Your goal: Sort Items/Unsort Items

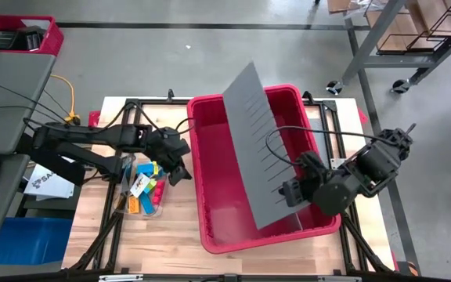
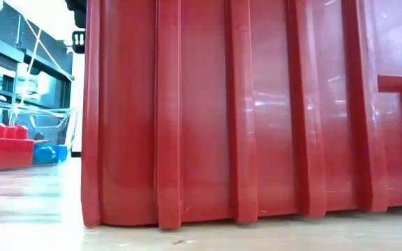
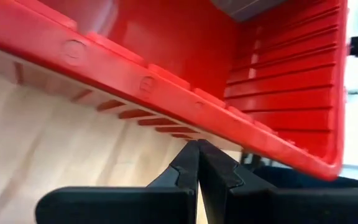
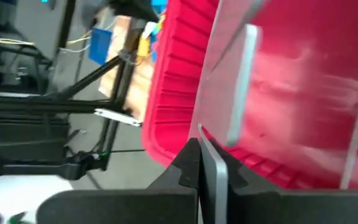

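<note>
Items point(image 1: 146, 192) heaped lengthwise beside bin point(image 1: 210, 157)

left hand point(image 1: 180, 166): fingers together | right hand point(image 1: 290, 190): clamped, arm angled inward

Overhead looks straight down; low view pressed against red bin point(image 2: 257, 111); both wrists face it.
</note>
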`<state>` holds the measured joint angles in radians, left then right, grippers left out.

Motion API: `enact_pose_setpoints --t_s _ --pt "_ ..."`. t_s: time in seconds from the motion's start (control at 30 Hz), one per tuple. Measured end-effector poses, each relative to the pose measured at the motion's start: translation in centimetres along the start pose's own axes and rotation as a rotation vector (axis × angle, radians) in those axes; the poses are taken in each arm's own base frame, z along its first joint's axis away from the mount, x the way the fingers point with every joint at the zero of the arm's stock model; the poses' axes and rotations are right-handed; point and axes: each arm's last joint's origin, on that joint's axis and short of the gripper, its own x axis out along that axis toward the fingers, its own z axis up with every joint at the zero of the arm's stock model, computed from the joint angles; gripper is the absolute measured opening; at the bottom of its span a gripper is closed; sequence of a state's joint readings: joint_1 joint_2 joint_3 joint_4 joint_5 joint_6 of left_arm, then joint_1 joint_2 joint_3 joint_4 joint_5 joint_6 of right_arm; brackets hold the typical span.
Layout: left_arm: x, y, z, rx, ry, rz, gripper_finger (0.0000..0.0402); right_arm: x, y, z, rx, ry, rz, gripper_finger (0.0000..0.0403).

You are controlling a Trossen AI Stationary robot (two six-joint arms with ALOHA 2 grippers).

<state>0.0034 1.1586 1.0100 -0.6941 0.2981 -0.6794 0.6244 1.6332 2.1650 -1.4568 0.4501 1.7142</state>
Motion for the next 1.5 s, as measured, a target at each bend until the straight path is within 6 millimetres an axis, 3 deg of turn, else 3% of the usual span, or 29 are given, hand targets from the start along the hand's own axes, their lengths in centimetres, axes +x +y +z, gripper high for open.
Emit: enact_pose_setpoints --t_s 0.3,0.4,0.8,1.13,1.3,1.5 --pt "1.0 0.6 0.4 0.011 0.026 0.033 0.0 0.0 -0.4 -0.4 -0.042 0.068 -0.046 0.0" --pt "1.0 0.7 0.5 0.003 -0.004 0.077 0.0 -0.1 -1.2 -0.6 -0.097 0.083 -0.121 0.0" --pt "0.6 0.9 0.9 -0.004 -0.126 0.192 0.0 1.0 -0.2 -1.2 -0.372 0.036 -0.072 0.0" --pt "-5.9 -2.0 3.0 0.09 -0.34 0.092 0.0001 2.6 -0.2 -2.1 -0.522 0.043 -0.146 0.0" --pt "-10.8 -2.0 4.1 0.203 -0.421 0.324 0.0035 3.0 -0.3 -2.4 -0.536 0.062 -0.169 0.0" --pt "-18.7 -2.4 4.9 0.321 -0.562 0.565 0.0126 3.0 -0.3 -2.2 -0.56 0.04 -0.174 0.0"
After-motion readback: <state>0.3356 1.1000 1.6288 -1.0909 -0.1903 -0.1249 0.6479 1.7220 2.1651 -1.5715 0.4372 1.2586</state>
